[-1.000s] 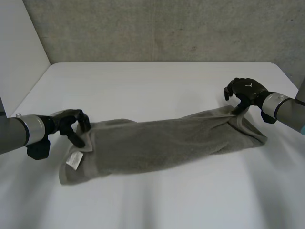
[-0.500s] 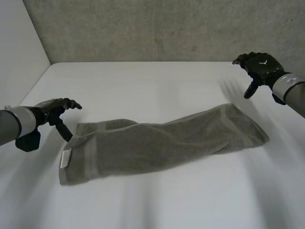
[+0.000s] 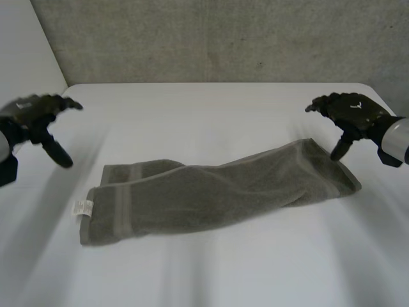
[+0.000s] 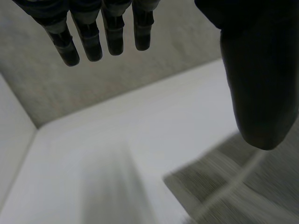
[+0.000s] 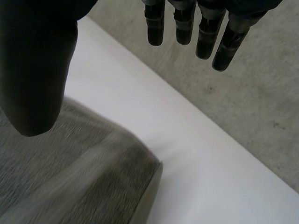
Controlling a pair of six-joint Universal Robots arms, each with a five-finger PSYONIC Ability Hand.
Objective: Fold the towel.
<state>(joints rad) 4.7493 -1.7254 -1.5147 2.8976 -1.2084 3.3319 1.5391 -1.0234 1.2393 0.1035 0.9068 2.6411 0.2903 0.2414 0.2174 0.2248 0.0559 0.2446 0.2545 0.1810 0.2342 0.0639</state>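
At the far left of the head view, about mid-height, the left robot hand [image 3: 30,115] hangs above the white table [image 3: 204,109], well apart from the towel [image 3: 217,192]. Its fingers [image 3: 64,102] are spread and straight, the thumb points downward, and it holds nothing. In the left wrist view the fingers [image 4: 88,39] stand wide of the thumb with only air between them. One end of the towel lies on the table beyond the thumb.

The towel lies flat across the lower middle of the head view, folded lengthwise into a long grey band. Its long axis runs from lower left to centre right, rising toward the right. The left end points at the lower left corner of the frame and the right end at the right edge. A small white label [image 3: 82,208] sits on the left end, and a woven stripe crosses the band near each short end.

At the right of the frame, above mid-height, the right robot hand [image 3: 351,112] hovers by the towel's right end. Its fingers are fanned out and grasp nothing. The thumb angles down beside the far edge of the cloth, and I cannot tell whether its tip touches. In the right wrist view the fingers [image 5: 187,25] are straight and apart from the thumb, and the towel's corner lies on the table below the thumb.
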